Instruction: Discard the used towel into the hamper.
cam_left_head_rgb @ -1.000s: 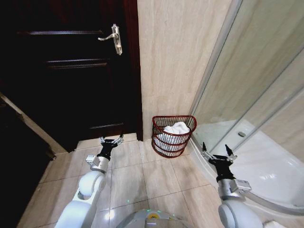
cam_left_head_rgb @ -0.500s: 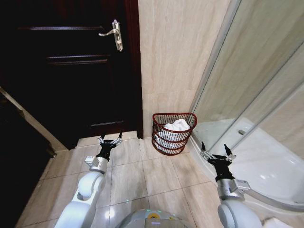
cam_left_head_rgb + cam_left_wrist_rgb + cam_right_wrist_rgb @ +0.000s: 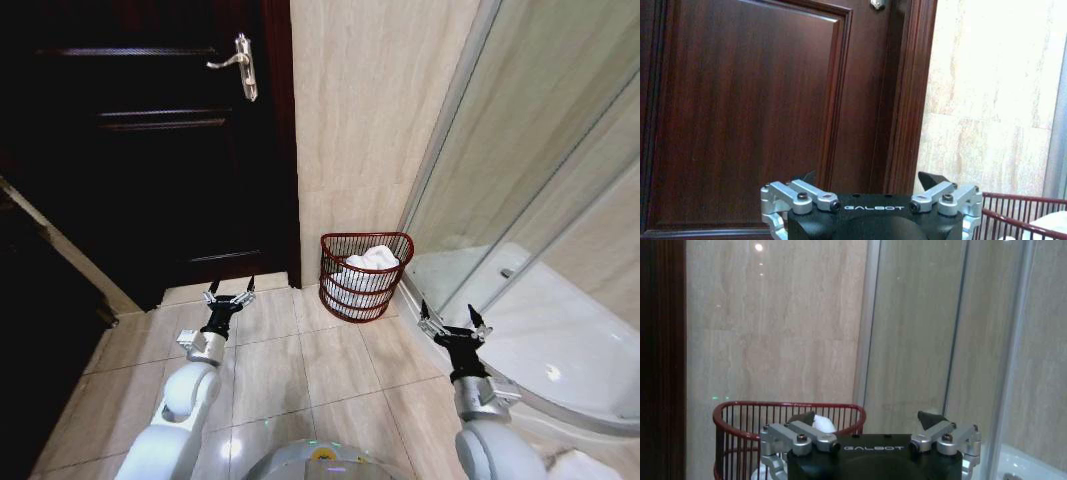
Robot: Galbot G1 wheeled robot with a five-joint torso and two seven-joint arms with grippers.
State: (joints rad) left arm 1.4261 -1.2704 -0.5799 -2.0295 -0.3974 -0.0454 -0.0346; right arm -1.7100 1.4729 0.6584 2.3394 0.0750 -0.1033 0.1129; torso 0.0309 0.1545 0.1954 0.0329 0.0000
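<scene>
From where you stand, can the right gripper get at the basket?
Probably, with a reach: the open right gripper hangs short of the basket, with bare floor tiles between them and nothing blocking.

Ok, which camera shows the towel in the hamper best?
Head view: the white towel sits whole inside the hamper. The right wrist view catches towel patches behind the pincer; the left wrist view catches a corner at its frame edge.

Floor (image 3: 300, 375): beige glossy tiles with thin grout lines. The hamper (image 3: 364, 275), a dark red wire basket, stands upright directly on the tiles. The dark wooden door (image 3: 150, 180) lies to the left of the hamper, the shower tray's curved base (image 3: 560, 410) to its right, the tiled wall (image 3: 370, 120) just behind it
</scene>
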